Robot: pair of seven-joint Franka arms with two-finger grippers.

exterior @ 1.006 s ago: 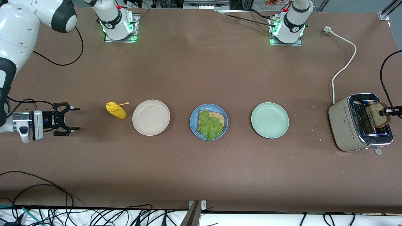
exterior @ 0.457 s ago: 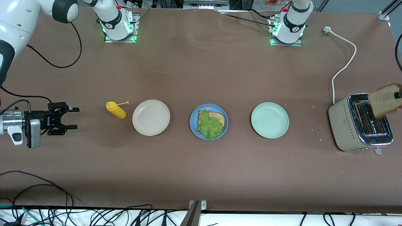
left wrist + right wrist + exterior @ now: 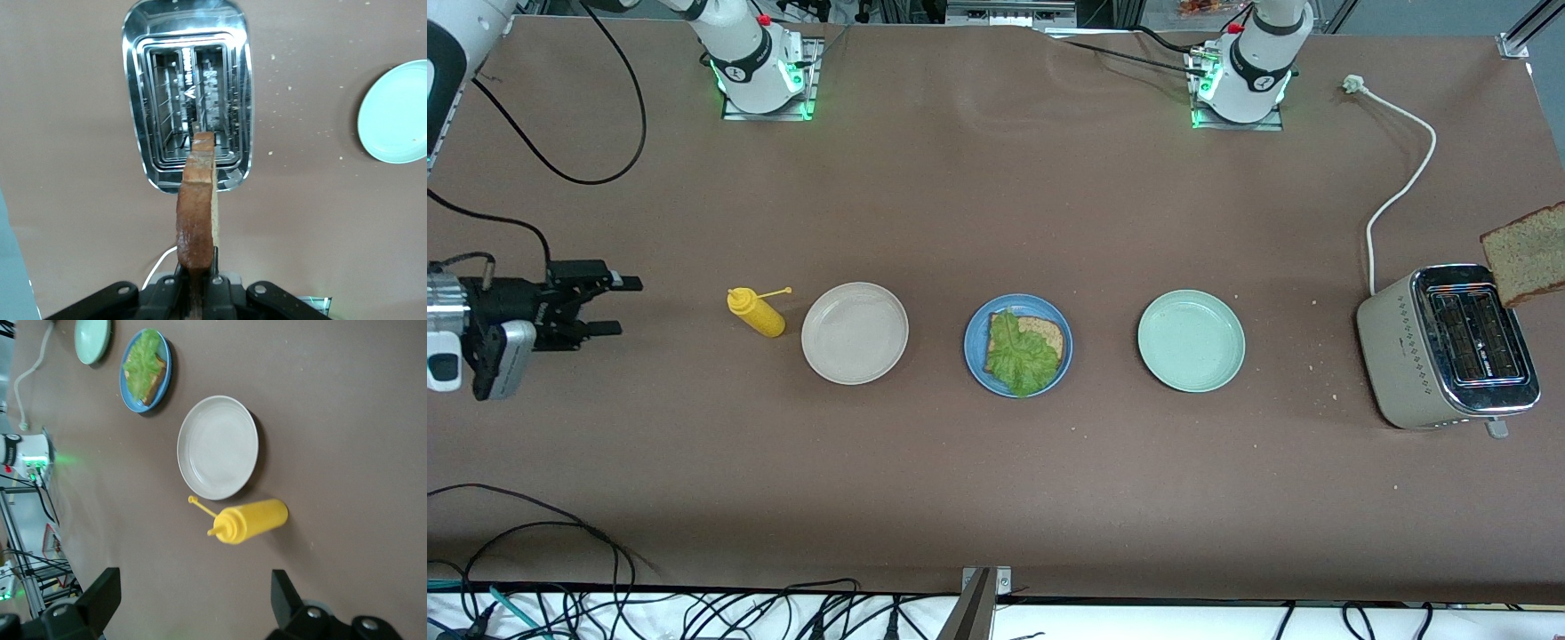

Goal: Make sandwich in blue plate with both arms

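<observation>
The blue plate (image 3: 971, 343) sits mid-table with one brown bread slice (image 3: 1049, 332) on it and a lettuce leaf (image 3: 1017, 357) on top. A second bread slice (image 3: 1525, 252) hangs in the air over the toaster (image 3: 1423, 356). My left gripper (image 3: 198, 277) is shut on that slice's (image 3: 196, 207) edge; the gripper itself is off the edge of the front view. My right gripper (image 3: 630, 306) is open and empty, over the table at the right arm's end, pointing at the yellow bottle (image 3: 756, 313). In the right wrist view the right gripper (image 3: 193, 587) frames bare table, with the blue plate (image 3: 124, 387) farther off.
A beige plate (image 3: 855, 332) lies between the yellow bottle and the blue plate. A pale green plate (image 3: 1191, 340) lies between the blue plate and the toaster. The toaster's white cord (image 3: 1400, 178) runs toward the left arm's base. Crumbs dot the table near the toaster.
My left gripper has lifted the bread slice out of the toaster slot and up over it. My right gripper has drawn back a little from the yellow bottle, still open.
</observation>
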